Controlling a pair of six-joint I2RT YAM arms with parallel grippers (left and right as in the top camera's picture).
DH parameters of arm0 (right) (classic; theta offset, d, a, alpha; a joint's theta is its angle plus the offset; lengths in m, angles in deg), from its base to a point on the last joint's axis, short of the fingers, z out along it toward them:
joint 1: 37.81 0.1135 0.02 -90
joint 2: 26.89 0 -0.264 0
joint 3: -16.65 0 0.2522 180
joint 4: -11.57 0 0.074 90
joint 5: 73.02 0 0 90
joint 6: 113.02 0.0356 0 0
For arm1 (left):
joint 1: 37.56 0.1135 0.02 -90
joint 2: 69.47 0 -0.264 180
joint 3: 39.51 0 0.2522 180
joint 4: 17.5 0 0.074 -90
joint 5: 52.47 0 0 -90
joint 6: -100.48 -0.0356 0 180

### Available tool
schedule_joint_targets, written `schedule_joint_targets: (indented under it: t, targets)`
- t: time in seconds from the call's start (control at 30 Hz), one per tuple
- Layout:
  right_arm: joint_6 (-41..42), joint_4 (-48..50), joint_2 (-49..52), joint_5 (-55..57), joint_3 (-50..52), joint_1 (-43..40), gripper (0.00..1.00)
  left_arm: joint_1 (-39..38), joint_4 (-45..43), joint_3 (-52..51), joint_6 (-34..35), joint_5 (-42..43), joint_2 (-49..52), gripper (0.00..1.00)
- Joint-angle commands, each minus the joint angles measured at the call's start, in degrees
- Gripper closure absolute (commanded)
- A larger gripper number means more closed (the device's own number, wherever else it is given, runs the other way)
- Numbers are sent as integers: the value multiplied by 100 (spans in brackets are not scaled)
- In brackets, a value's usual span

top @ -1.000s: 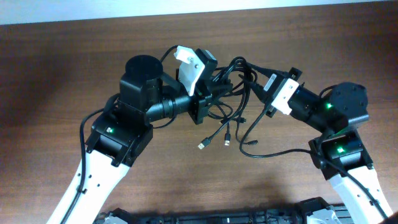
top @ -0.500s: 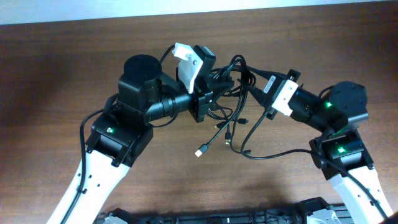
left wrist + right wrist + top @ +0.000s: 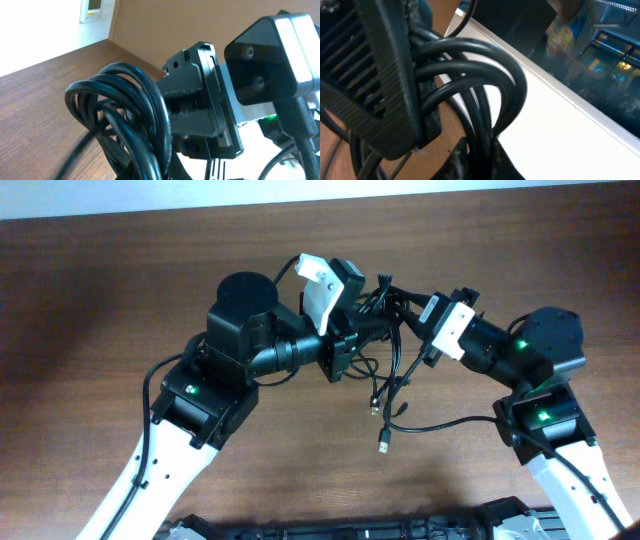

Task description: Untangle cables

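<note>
Left pincer (image 3: 372, 330): clamped tight on the cables (image 3: 397, 370), bundle looped thick before its camera.
Right pincer (image 3: 404, 308): closed on the same bundle (strands press against its ribbed finger (image 3: 380, 75)).
Cables: bunched between both pincers over the bench (image 3: 100, 300); loose plug ends (image 3: 383, 446) trail down toward the near edge.

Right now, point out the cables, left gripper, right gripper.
cables (image 3: 135, 95), left wrist view, on the looped bunch.
left gripper (image 3: 368, 330), overhead view, between its fingertips.
right gripper (image 3: 408, 305), overhead view, between its fingertips.
</note>
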Motion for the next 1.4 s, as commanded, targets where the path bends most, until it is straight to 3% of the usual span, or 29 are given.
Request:
schedule_joint_targets:
  t: [0.0, 0.13, 0.33, 0.53, 0.6, 0.7, 0.9, 1.03, 1.2, 1.23, 1.27, 1.3, 1.37]
  targets:
    - [-2, 2, 4, -710, 9, 223, 96, -81, -111, 107, -33, 35, 66, 100]
    - [31, -2, 4, -293, 9, 216, 96, -81, 66, 107, -33, -306, 63, 100]
    - [1084, -4, -11, 2046, 9, 216, 96, 271, 238, 107, -28, -304, 63, 100]
    - [1447, -22, -11, 3331, 9, 216, 96, 603, 299, 107, 122, -330, 63, 100]
    - [1447, -22, -11, 3340, 9, 216, 96, 664, 297, 107, 131, -361, 63, 100]
    - [1443, -22, -11, 2896, 9, 216, 96, 826, 299, 107, 745, -960, 63, 100]
    - [1045, -63, -11, 883, 9, 216, 96, 922, 295, 107, 1342, -1349, 63, 100]
    - [1032, -66, -11, 179, 9, 219, 96, 922, 291, 107, 1412, -1344, 63, 100]
    - [1034, -72, -9, 601, 9, 216, 96, 920, 297, 107, 1427, -1274, 63, 100]
    - [1032, -72, -11, 695, 9, 216, 54, 916, 297, 107, 1425, -1163, 63, 100]
    - [1010, -61, -11, 693, 9, 216, 30, 916, 295, 107, 1421, -973, 63, 100]
    - [791, -70, -11, 686, 9, 216, 21, 916, 295, 107, 1335, -741, 63, 100]
    - [337, -70, -11, 605, 9, 223, 13, 901, 293, 107, 992, -374, 66, 100]
